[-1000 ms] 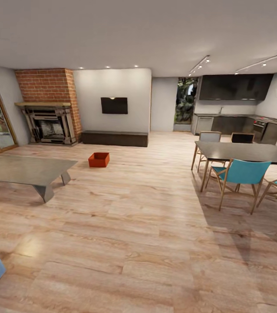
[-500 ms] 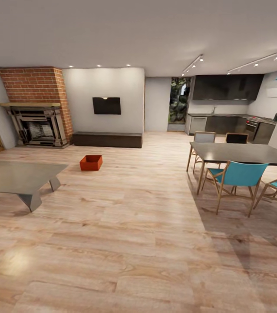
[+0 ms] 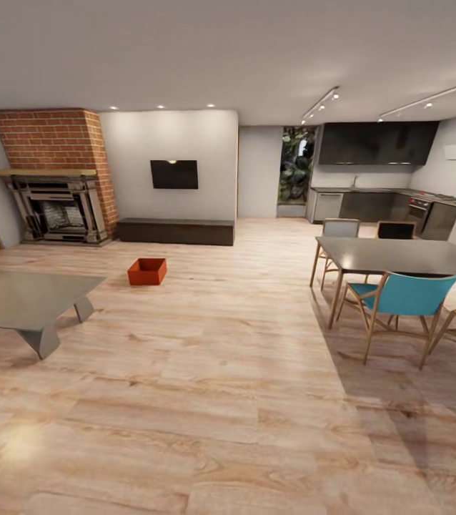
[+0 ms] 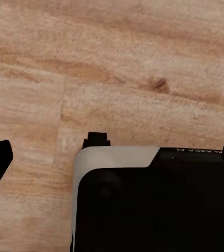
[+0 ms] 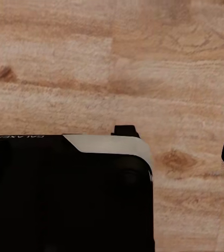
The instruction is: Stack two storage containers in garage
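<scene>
Sitting on pale wood planks (image 3: 256, 400): boxy orange-red container (image 3: 147, 272); both hands' spread: wide.

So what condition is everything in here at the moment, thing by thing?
Storage container: upright on the wood floor, open-topped, untouched.
TV: screen dark.
Fireplace: no fire showing.
Ceiling lights: on.
Blue chair: upright, at the dining table.
Left tool: fingers spread, nothing between them.

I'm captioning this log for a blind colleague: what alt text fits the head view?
An orange-red storage container sits alone on light wood flooring in the living room, before a brick fireplace. A grey low table stands left, a dining table with teal chairs right.
</scene>
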Robot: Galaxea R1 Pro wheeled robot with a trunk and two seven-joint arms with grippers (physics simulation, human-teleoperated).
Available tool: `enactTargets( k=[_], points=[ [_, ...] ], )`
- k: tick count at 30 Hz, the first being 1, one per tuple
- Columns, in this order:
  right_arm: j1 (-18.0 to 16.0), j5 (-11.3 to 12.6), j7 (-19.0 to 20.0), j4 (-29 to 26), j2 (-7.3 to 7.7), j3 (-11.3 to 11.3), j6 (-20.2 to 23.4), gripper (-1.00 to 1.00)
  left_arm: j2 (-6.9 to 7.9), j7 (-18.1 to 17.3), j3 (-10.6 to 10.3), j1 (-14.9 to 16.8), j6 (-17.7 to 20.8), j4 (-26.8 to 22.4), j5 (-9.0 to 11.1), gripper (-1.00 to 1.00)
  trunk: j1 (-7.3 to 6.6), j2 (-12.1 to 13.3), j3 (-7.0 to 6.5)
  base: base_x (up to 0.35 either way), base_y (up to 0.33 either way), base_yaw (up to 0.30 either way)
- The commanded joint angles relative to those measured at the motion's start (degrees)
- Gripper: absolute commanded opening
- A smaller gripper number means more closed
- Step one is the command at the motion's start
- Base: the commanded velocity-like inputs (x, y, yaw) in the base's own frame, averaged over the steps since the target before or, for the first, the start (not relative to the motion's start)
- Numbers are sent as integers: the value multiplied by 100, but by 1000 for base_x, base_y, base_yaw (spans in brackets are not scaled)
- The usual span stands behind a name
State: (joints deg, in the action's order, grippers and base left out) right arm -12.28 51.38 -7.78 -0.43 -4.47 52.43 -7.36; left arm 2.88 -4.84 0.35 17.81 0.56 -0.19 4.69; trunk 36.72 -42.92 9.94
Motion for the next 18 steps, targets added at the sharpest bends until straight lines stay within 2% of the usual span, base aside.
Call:
enactTargets(
  k=[1,18],
  points=[
    [-3,48,-21,-1,-2,48,-11,100,2,-26,0,3,6,1,49,100,4,-6,8,322,0,0],
    [-3,47,-21,-1,-1,48,-11,100,2,-26,0,3,6,1,49,100,4,-6,8,322,0,0]
  ],
)
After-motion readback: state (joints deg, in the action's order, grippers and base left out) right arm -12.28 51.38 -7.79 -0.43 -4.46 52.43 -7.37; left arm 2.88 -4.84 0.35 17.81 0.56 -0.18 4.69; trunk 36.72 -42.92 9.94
